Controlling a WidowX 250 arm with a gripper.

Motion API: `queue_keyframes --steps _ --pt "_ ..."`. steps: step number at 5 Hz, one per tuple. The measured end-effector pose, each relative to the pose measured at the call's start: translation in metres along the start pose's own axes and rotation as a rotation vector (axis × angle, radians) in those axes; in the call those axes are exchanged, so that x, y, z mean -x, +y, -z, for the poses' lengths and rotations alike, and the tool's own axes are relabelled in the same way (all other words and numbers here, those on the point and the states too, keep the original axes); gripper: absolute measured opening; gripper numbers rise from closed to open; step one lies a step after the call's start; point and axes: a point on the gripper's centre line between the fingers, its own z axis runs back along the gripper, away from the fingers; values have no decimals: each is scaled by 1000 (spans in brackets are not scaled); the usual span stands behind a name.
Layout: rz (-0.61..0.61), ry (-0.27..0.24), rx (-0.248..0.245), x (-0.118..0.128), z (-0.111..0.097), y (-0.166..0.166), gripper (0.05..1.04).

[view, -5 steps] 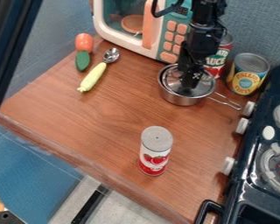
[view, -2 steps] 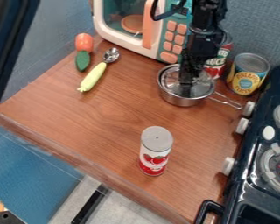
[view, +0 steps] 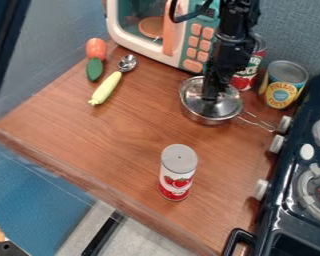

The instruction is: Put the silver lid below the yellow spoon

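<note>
Silver lid (view: 229, 106): shifted slightly toward yellow spoon's (view: 106, 89) side, over saucepan (view: 213, 121), with gripper (view: 213, 95) at centre. Could not tell whether gripped or loose. Remained well short of goal; likely needed lifting clear, then carrying across.

Single fixed cam, sitting above the near side, looking down at a slant over the wooden surface (view: 122, 140), facing the toy microwave (view: 183, 35) at the far side; stove (view: 283, 200) edging in right.

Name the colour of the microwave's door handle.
The door handle is a salmon orange, best seen in the camera view.
</note>
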Motion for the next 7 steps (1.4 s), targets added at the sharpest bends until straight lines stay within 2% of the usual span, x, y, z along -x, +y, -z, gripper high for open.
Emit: queue_keyframes --steps 1,2,3,4,5,6,7 --pt "-13 -44 -39 10 -30 -5 54" --pt "-96 -50 -64 47 -53 -8 54" --pt "-163 -48 -39 83 -53 -16 54" --pt "-235 -28 -30 124 -46 -24 54" --pt "-329 -25 7 165 -36 -40 54" --pt "-393 -30 33 185 -31 -56 54" --pt "-447 17 29 209 -20 -53 54"
